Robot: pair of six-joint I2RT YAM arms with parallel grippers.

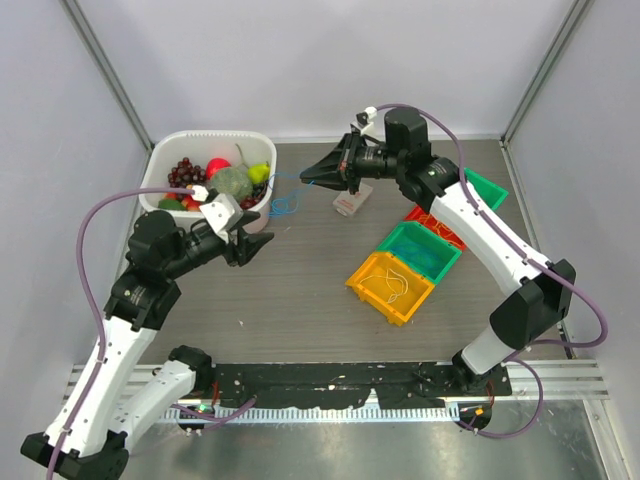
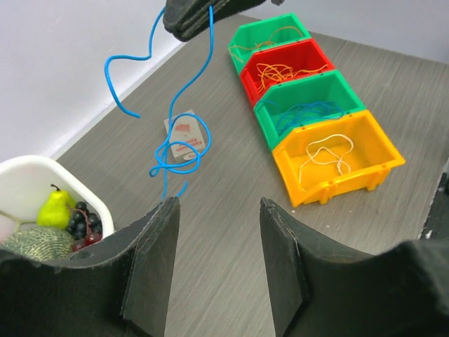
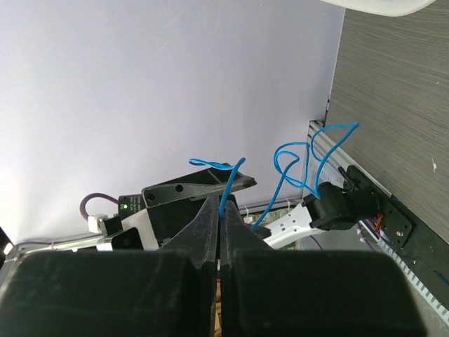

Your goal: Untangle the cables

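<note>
On the right half of the desk [image 1: 300,295], a diagonal row of four bins starts nearest the arm bases. The yellow bin [image 2: 330,184] holds a white cable [image 2: 324,151]. The green bin [image 2: 270,125] behind it holds a coiled blue cable [image 2: 309,112], and the red bin [image 2: 251,83] holds an orange-yellow cable [image 2: 280,70]. The far green bin [image 2: 235,50] holds another orange-yellow strand [image 2: 270,31]. On the left, the left end effector [image 1: 258,243] is held above the desk with its jaws partly apart and nothing between them. It faces the hanging blue cable [image 2: 191,82], which dangles in the air and is looped on itself in a knot at its lower end, above a small card [image 2: 186,130] lying flat on the desk. Farther back, the right end effector [image 3: 219,203] is fully closed on the upper part of this hanging blue cable, holding it clear of the desk. At the far left, a white tub [image 1: 210,135] contains artificial fruit.
</note>
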